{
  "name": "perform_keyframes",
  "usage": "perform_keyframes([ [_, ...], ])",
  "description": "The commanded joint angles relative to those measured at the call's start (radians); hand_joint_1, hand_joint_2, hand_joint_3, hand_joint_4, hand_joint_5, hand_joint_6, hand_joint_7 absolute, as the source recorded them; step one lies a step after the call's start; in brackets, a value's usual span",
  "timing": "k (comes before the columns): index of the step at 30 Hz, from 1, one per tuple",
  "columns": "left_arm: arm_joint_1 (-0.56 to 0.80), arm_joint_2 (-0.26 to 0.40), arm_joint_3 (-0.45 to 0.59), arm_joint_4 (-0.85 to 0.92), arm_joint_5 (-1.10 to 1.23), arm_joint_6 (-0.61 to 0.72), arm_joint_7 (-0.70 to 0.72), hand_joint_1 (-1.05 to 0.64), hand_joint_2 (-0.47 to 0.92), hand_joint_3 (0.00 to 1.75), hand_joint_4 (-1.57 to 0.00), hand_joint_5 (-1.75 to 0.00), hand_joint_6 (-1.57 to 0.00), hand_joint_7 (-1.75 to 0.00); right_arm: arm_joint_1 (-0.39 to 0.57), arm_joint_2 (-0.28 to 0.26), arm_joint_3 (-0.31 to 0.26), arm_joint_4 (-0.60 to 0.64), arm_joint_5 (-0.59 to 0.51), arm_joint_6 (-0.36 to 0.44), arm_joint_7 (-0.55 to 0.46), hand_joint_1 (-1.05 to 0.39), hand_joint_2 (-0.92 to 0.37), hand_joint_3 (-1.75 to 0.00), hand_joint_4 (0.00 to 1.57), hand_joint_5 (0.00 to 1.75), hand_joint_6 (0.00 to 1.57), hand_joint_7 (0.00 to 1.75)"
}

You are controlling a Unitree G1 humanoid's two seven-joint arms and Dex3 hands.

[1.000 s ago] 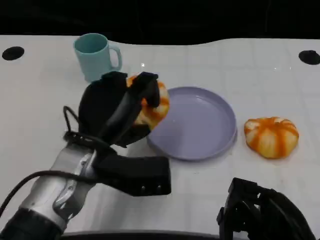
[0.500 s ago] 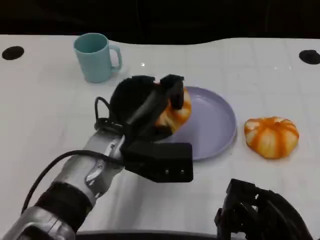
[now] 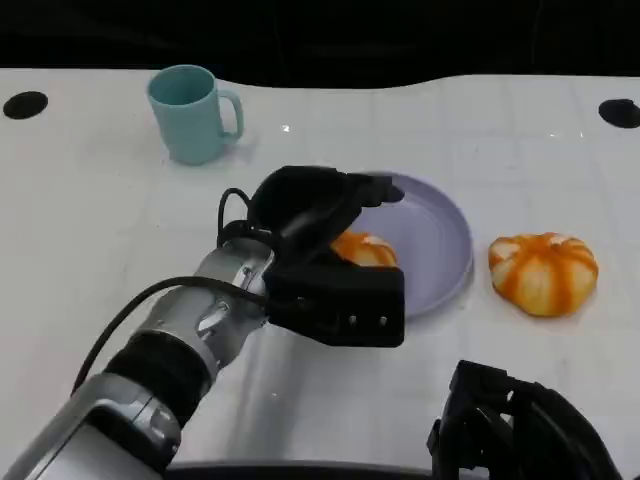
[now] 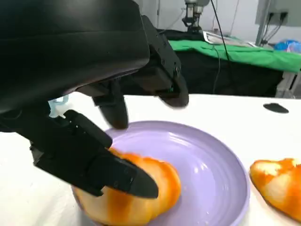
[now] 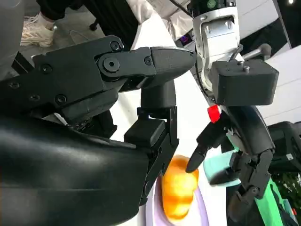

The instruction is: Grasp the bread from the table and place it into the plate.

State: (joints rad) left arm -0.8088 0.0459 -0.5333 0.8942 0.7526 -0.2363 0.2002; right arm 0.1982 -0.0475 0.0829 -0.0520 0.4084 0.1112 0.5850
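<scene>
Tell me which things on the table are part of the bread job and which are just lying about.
Part of the job:
- bread, lying in the plate under the left hand
- purple plate

Just lying about:
- teal mug, behind the plate
- second orange bun, on the table beside the plate
- right hand, at the near edge

A teal ceramic mug (image 3: pixel 191 112) stands upright near the far left corner of the white tabletop (image 3: pixel 90 230), its handle turned toward the right. Two round black holes sit by the far edge, one at the left corner (image 3: pixel 25 105) and one at the right corner (image 3: pixel 619 113).
</scene>
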Motion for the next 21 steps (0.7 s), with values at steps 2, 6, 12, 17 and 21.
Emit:
perform_keyframes([
  [2,0.0,0.018,-0.009,-0.045,-0.003,0.039,-0.05,-0.63,0.92,0.16,-0.09,-0.28,-0.16,0.0,0.002,-0.009,-0.011,-0.002,0.011,0.003,0.002,-0.68,-0.92,-0.28,0.83,1.6,0.75,1.37],
  [6,0.031,0.041,0.0,-0.108,-0.01,0.042,-0.056,-0.68,0.92,0.18,-0.06,-0.28,-0.14,0.0,0.001,-0.007,-0.013,-0.001,0.016,0.005,0.004,-0.67,-0.92,-0.28,0.83,1.6,0.75,1.36],
  [12,0.133,0.091,0.043,-0.248,-0.063,-0.013,-0.042,-0.66,0.92,0.16,-0.13,-0.34,-0.21,-0.03,-0.002,-0.008,-0.015,0.007,0.015,-0.003,0.009,-0.67,-0.92,-0.29,0.84,1.6,0.75,1.37],
  [17,0.241,0.1,0.109,-0.292,-0.128,-0.153,0.093,-0.54,0.92,0.05,-0.39,-0.51,-0.44,-0.1,-0.004,-0.006,-0.019,0.011,0.02,-0.001,0.013,-0.67,-0.92,-0.28,0.84,1.59,0.75,1.37],
  [21,0.318,0.099,0.153,-0.33,-0.185,-0.224,0.116,-0.51,0.92,0.07,-0.51,-0.71,-0.58,-0.16,-0.003,-0.009,-0.019,0.009,0.014,-0.001,0.01,-0.67,-0.92,-0.28,0.84,1.59,0.75,1.37],
])
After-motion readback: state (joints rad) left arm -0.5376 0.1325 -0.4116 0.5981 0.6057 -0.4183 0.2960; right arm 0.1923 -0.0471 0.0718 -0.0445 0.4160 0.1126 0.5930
